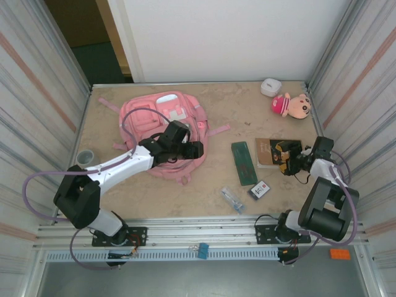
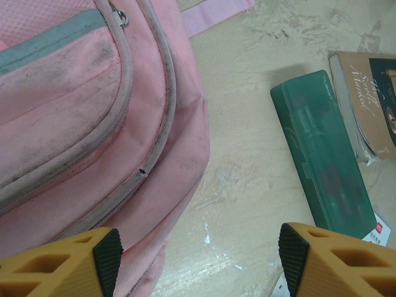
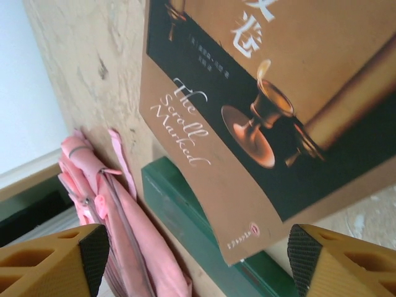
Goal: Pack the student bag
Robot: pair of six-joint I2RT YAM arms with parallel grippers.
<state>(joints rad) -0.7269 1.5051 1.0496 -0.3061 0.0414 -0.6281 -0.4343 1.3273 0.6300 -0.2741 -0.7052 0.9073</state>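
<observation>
On a beige table (image 1: 235, 114), the large pink fabric backpack (image 1: 193, 120) lies unpacked, seemingly zipped; left gripper (image 2: 198, 261) and right gripper (image 3: 198, 260) gape empty.

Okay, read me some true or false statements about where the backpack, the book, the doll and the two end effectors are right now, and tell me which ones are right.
1. The left end effector is open over an edge of the student bag. True.
2. The right end effector is clamped shut on the book. False: its fingers stand wide apart with the book lying beyond them, not closed on it.
3. A green pencil case lies between the student bag and the book. True.
4. The plush doll is tucked inside the student bag. False: it lies out on the table, near the far right corner.
</observation>
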